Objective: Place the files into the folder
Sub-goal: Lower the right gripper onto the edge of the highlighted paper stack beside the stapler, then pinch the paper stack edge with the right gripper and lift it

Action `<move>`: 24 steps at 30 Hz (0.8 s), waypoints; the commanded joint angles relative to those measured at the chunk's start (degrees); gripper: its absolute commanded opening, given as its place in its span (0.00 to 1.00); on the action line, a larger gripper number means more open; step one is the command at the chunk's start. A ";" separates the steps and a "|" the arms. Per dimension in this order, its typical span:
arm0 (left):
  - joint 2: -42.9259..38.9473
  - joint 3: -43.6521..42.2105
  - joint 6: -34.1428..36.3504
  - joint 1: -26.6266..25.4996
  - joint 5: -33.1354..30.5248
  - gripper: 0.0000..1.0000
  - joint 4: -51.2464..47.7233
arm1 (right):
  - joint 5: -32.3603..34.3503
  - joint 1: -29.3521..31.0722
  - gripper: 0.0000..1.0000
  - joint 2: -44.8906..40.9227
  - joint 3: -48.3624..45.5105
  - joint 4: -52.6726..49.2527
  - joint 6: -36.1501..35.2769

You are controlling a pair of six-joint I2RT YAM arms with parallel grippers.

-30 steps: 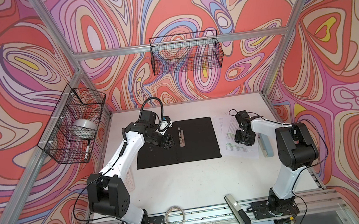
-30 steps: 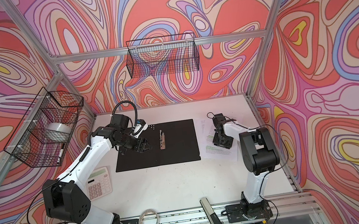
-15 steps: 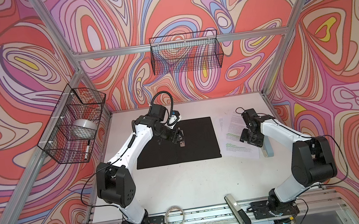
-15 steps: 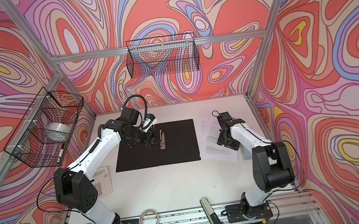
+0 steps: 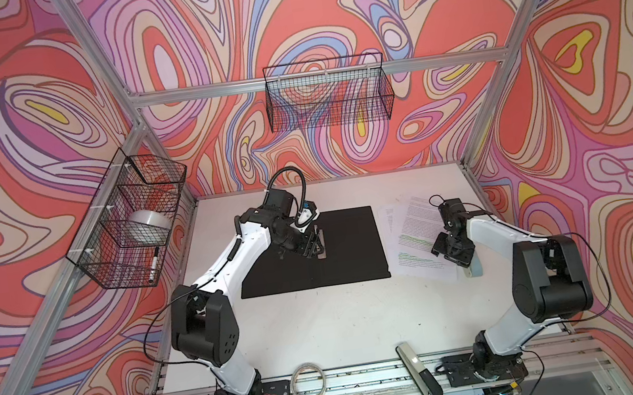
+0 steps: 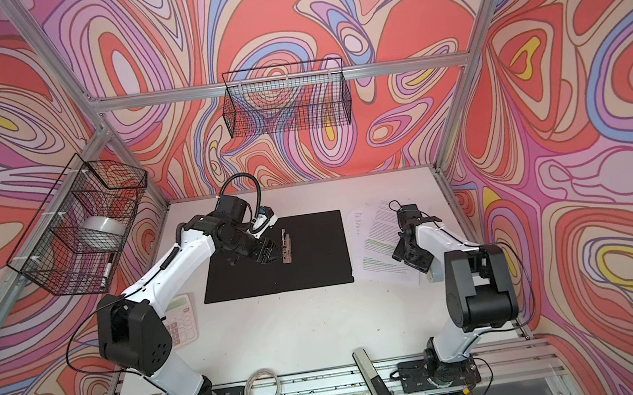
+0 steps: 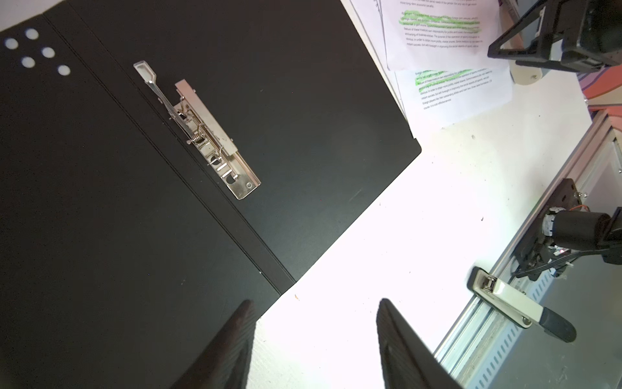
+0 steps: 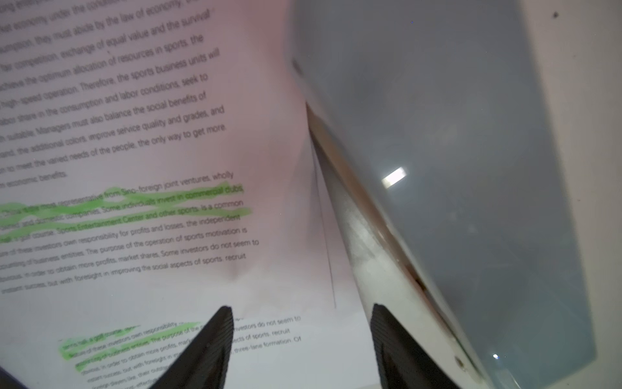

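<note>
The folder (image 5: 348, 244) lies open and flat on the table, black inside up, with its metal spine clip (image 5: 320, 243) upright at the fold. My left gripper (image 5: 310, 249) hovers just left of the clip, open and empty; in the left wrist view its fingertips (image 7: 242, 323) frame the folder's (image 7: 134, 202) near edge and bare table. The files (image 5: 410, 231) are overlapping white sheets with green highlighted lines, lying right of the folder. My right gripper (image 5: 444, 250) is low over their right edge, open, with paper (image 8: 151, 151) and the edge of the pale grey block between its tips.
A pale grey block (image 5: 474, 269) lies against the sheets' right edge, close to the right gripper. A calculator (image 6: 181, 320) sits at the left under the left arm. A stapler-like tool (image 5: 419, 376) and a cable coil (image 5: 307, 380) lie on the front rail. Wire baskets (image 5: 328, 97) hang on the walls.
My left gripper has shifted slightly right over the folder, nearer the spine clip. My right gripper has moved slightly right over the sheets and its jaws have spread wider.
</note>
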 commanded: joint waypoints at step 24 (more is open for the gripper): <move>-4.62 -3.20 1.90 -0.10 -3.32 0.59 1.58 | -5.04 -1.49 0.26 -2.98 -0.68 5.49 0.31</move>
